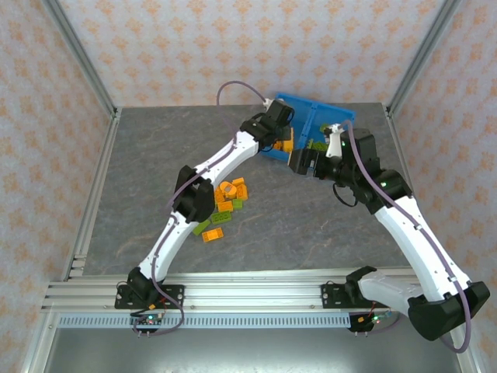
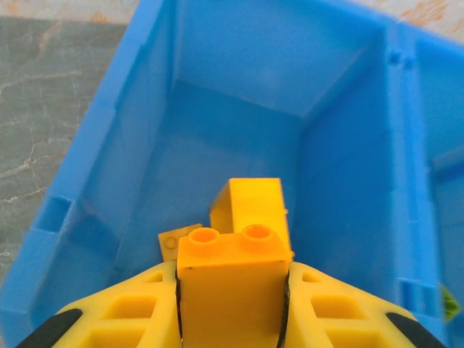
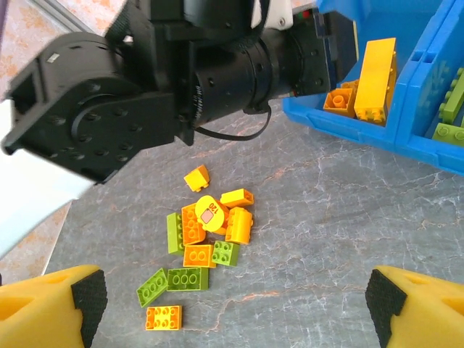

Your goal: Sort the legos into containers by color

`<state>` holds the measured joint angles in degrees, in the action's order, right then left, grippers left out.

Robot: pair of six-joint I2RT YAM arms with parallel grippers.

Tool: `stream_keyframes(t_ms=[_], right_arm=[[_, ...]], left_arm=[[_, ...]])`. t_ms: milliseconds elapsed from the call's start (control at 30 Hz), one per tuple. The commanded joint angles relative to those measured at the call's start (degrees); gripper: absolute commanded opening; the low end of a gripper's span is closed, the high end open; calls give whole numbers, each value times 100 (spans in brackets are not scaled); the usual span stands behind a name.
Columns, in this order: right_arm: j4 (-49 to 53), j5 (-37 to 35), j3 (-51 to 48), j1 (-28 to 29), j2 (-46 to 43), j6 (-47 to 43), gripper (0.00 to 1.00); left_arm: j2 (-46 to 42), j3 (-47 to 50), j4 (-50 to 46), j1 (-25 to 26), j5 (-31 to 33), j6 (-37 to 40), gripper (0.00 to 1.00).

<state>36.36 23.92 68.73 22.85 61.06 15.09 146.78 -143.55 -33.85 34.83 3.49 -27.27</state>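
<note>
The left gripper [image 2: 232, 281] is clenched on an orange brick [image 2: 230, 255], studs pointing away from the wrist, and hangs over the left compartment [image 2: 239, 138] of the blue bin [image 1: 330, 116]. Below it in that compartment lie other orange bricks [image 2: 251, 204]; the right wrist view shows them too [image 3: 375, 72]. In that same view the right compartment [image 3: 446, 51] holds green bricks [image 3: 453, 98].

The bin stands at the far side of the table [image 1: 140, 171], right of centre. The right gripper [image 1: 299, 162] is just near of the bin's near edge, its yellow fingers [image 3: 51, 301] spread wide with nothing between them.

The loose bricks [image 1: 225, 203] lie in a small heap on the table, near and left of the bin, between the two arms. The heap mixes orange and green pieces [image 3: 203, 235], some touching or stacked. An orange brick [image 3: 163, 317] and a green one [image 3: 152, 287] lie at the heap's near edge.
</note>
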Motion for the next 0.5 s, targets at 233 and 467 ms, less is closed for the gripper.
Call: stream_keyframes(t_ms=[233, 467], right_arm=[[-366, -46, -184, 22, -110, 223, 94], [-401, -110, -198, 22, -20, 168, 94]], left_arm=[[-269, -242, -139, -64, -75, 284, 53], [-1866, 1305, -87, -5, -303, 182, 54]])
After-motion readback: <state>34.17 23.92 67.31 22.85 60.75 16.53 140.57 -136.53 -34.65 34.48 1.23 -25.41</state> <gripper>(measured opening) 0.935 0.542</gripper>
